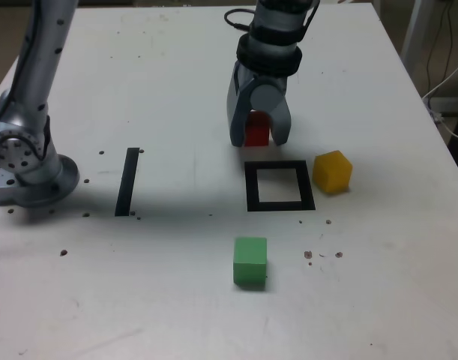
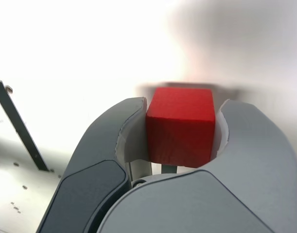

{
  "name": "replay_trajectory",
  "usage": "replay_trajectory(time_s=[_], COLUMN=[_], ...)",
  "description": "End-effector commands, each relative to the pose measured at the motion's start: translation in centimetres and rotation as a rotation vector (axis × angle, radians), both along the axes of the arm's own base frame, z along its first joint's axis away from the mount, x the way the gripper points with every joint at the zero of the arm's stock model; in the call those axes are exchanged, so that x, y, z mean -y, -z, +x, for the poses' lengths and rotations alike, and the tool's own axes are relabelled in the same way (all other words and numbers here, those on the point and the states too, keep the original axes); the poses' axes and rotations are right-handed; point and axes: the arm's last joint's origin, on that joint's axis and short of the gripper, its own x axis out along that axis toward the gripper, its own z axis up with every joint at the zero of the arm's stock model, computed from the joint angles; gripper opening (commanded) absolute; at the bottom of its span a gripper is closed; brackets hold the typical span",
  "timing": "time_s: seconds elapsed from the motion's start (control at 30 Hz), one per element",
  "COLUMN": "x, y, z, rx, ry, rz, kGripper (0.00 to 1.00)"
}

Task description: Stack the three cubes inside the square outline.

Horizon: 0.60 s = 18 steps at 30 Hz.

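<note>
My gripper (image 1: 258, 140) reaches down just behind the far edge of the square outline (image 1: 251, 187), a thick black border with a white centre. The red cube (image 1: 256, 133) sits between the fingers. In the wrist view both jaws press against the sides of the red cube (image 2: 181, 124), so the gripper (image 2: 183, 104) is shut on it. I cannot tell whether the cube rests on the table or hangs just above it. The yellow cube (image 1: 332, 171) lies turned at an angle, touching the outline's side on the exterior view's right. The green cube (image 1: 249, 260) lies in front of the outline, nearer the camera.
A thin black strip (image 1: 127, 181) (image 2: 19, 128) lies on the white table (image 1: 169, 90) toward the exterior view's left. The arm's grey base (image 1: 26, 161) stands at the far left edge. Small dark specks dot the tabletop. Cables hang beyond the table's right edge.
</note>
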Motion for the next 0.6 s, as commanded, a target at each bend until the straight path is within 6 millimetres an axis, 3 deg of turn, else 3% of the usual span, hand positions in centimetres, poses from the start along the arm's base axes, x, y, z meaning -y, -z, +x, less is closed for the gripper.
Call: replay_trajectory(time_s=[0.0, 0.3, 0.57], x=[1.1, 5.3, 6.7], y=[-0.7, -1.4, -0.5], z=[-0.1, 0.6, 1.4], rx=[0.013, 0.037, 0.020], ry=[0.017, 0.076, 0.095], rz=[-0.006, -0.029, -0.039], kGripper=[0.29, 0.29, 0.29])
